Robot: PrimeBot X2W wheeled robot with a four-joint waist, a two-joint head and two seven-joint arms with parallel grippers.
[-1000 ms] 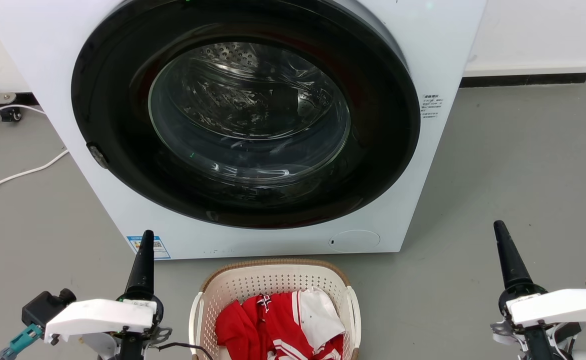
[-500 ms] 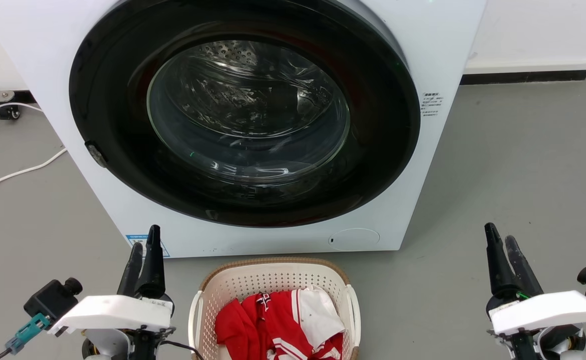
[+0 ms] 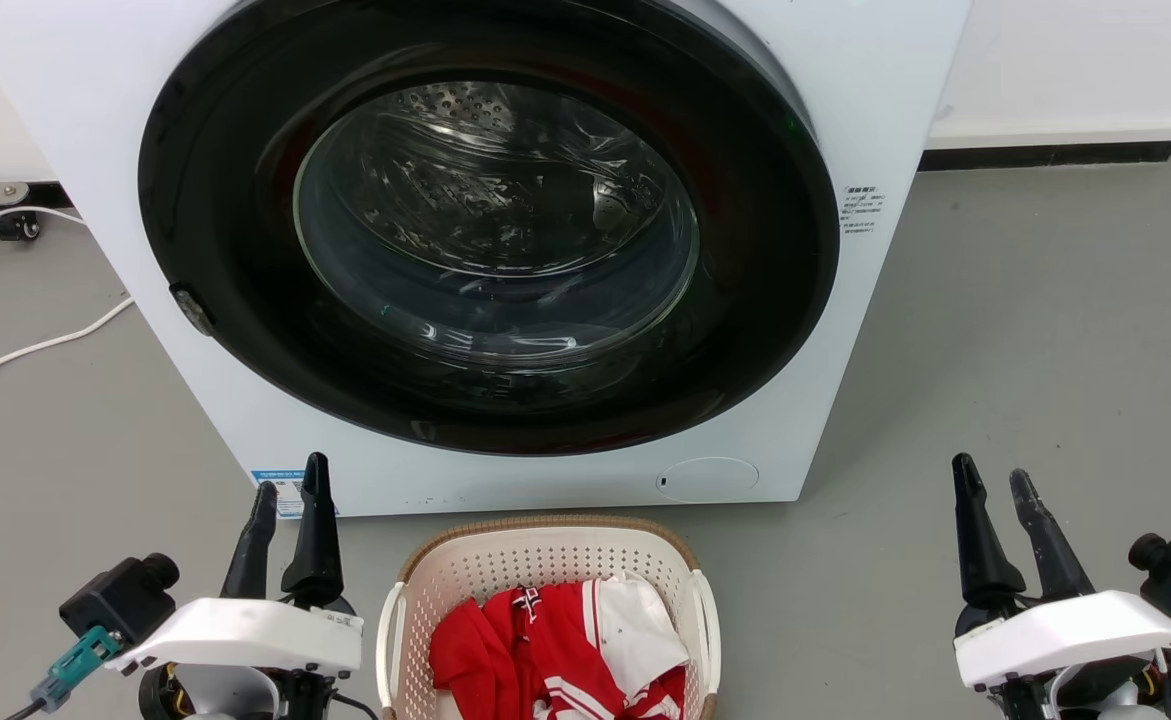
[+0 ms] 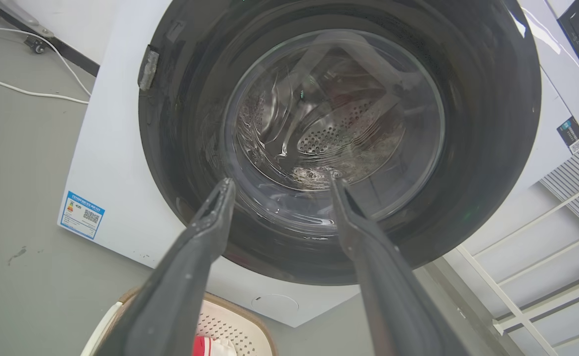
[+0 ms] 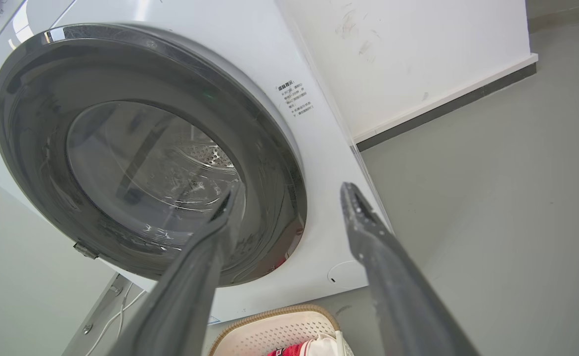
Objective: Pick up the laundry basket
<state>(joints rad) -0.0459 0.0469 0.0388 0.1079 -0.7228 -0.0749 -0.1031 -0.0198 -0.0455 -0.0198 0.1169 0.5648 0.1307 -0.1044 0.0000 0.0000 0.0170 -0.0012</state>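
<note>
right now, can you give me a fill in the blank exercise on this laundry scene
1. The laundry basket stands on the grey floor just in front of the white ____.
2. The clothing in the basket is white and ____.
3. The left gripper and the right gripper are both ____, holding nothing.
4. The round glass door above the basket is ____.
Missing words: washing machine; red; open; shut.
</note>
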